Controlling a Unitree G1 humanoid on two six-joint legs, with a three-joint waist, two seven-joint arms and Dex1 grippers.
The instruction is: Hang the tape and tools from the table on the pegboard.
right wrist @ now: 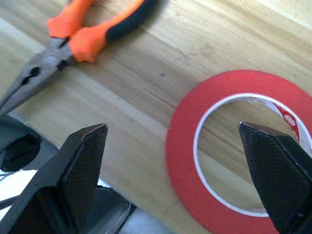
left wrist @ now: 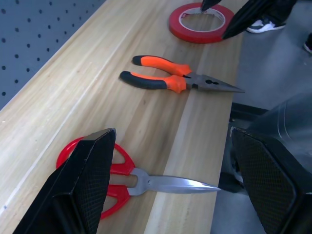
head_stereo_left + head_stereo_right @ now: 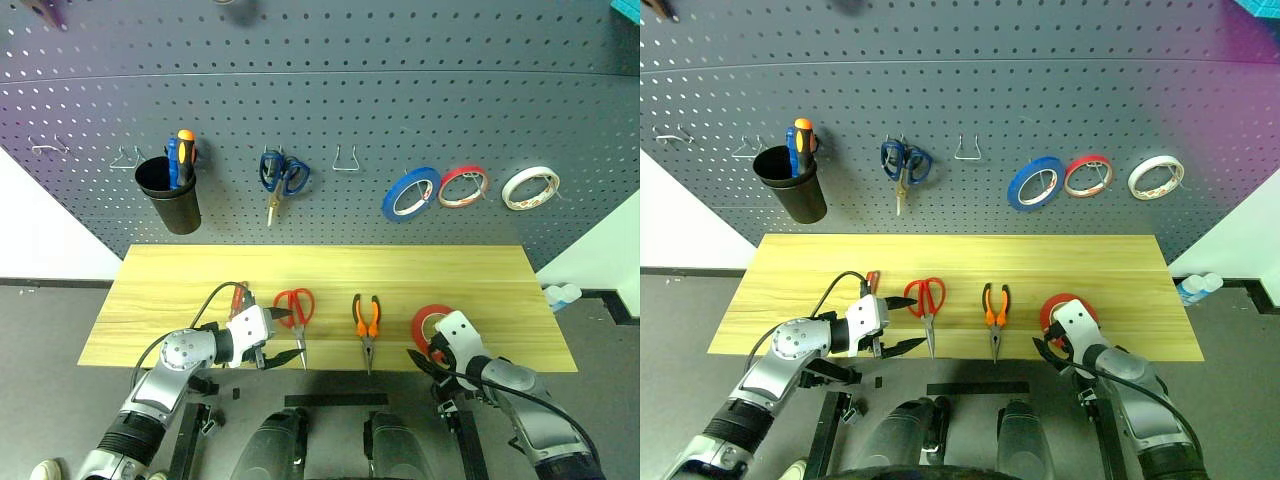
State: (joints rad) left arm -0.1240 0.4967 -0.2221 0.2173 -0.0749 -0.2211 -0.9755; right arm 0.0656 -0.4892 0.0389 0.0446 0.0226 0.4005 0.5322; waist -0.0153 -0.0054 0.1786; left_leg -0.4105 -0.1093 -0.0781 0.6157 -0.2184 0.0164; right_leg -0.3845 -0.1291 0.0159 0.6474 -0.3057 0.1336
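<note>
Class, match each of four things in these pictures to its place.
Things:
1. red-handled scissors
2. blue-handled scissors
3. red tape
4. blue and orange screwdrivers

Places:
A. in the black cup
B. lying on the table, by the left hand
C. hanging on the pegboard
D. lying on the table by the right hand

Pairs: 1-B, 2-C, 3-D, 4-A

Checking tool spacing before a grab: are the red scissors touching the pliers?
Apart. The left eye view shows bare table between the scissors and the pliers.
</note>
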